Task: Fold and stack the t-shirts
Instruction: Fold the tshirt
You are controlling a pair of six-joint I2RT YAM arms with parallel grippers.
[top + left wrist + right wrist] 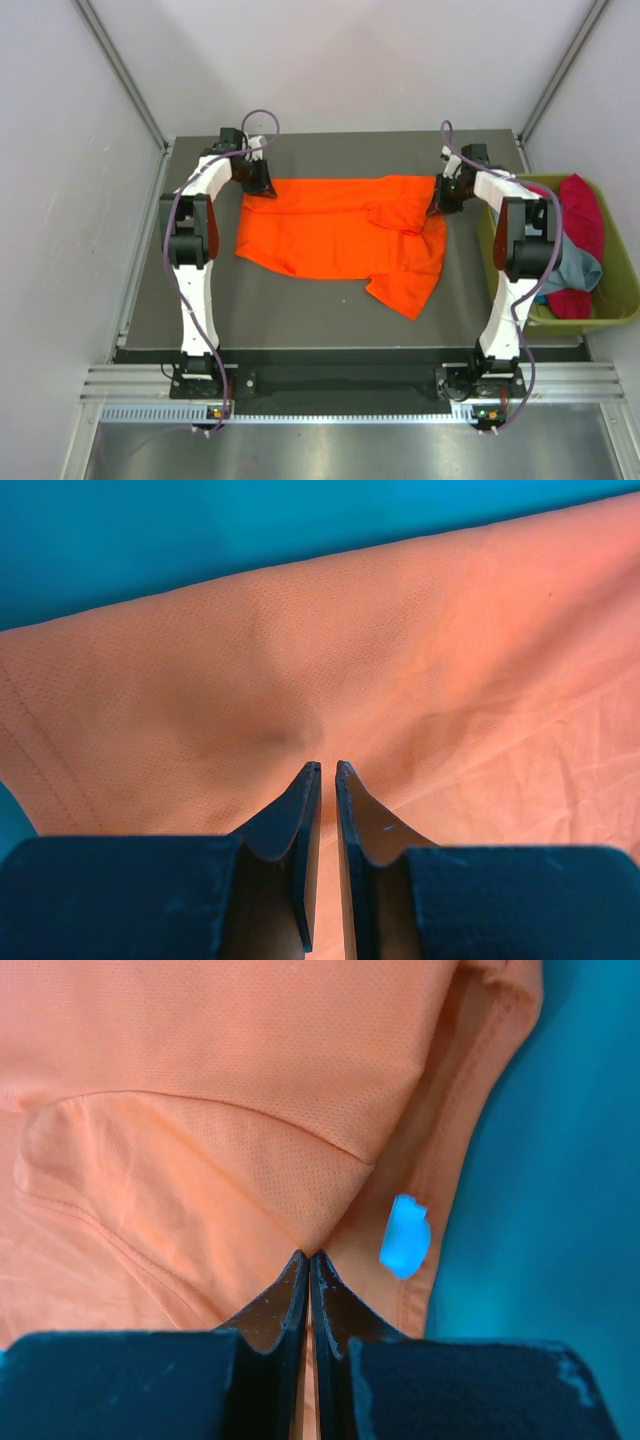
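Observation:
A bright orange t-shirt (pixel 340 235) lies spread on the dark table, one sleeve pointing to the near right. My left gripper (pixel 262 188) is at the shirt's far left corner; in the left wrist view it (pixel 327 767) is shut, with only a thin gap, over the orange cloth (pixel 420 640). My right gripper (pixel 440 205) is at the shirt's far right edge; in the right wrist view it (pixel 307 1256) is shut on a pinched fold of the orange cloth (pixel 200 1060). A magenta-red t-shirt (pixel 583 215) and a grey-blue t-shirt (pixel 580 265) lie in the bin.
The olive-green bin (pixel 625 290) stands off the table's right edge, beside the right arm. More magenta cloth (pixel 570 303) lies at its near end. A small light-blue patch (pixel 405 1235) shows on the shirt near its hem. White walls enclose the table.

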